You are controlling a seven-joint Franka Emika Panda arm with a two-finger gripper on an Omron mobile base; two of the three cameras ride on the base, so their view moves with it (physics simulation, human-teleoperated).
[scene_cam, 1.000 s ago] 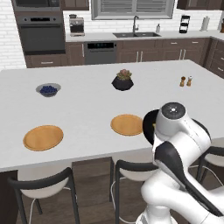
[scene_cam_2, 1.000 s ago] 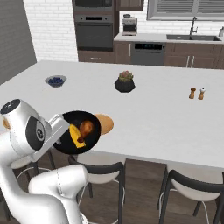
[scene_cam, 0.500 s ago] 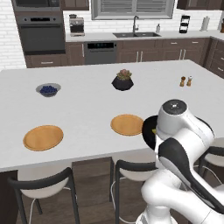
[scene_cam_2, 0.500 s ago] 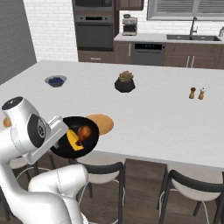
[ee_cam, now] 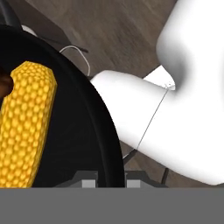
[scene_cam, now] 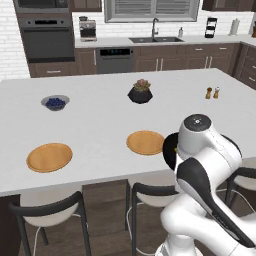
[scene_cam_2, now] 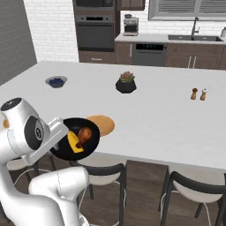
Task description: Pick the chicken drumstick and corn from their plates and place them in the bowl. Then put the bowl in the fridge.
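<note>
Two food items are riding in a dark bowl [scene_cam_2: 75,139] that the claw [ee_cam: 110,179] is pinching by its rim, held out past the near edge of the desk [scene_cam_2: 154,114], above the stools. From the right base camera the bowl is tipped so you look straight into it: the chicken drumstick [scene_cam_2: 84,134] sits toward the right side with its fat end up and right and the thin bone end pointing down and left, right against the corn [scene_cam_2: 73,143]. The corn's long axis runs from upper left to lower right there. In the hand camera the corn [ee_cam: 24,127] runs nearly straight up and down the picture along the bowl's wall, with a bit of brown drumstick [ee_cam: 4,84] at its upper left. The claw fingertips [ee_cam: 87,179] sit either side of the black rim.

On the desk, one empty plate [scene_cam: 145,142] sits by the near edge just beside the arm, another plate [scene_cam: 49,157] is near the left near corner. Further back there's a small blue-grey bowl [scene_cam: 55,102], a black faceted pot with a plant [scene_cam: 140,92], and two shakers [scene_cam: 212,92] toward the right.
</note>
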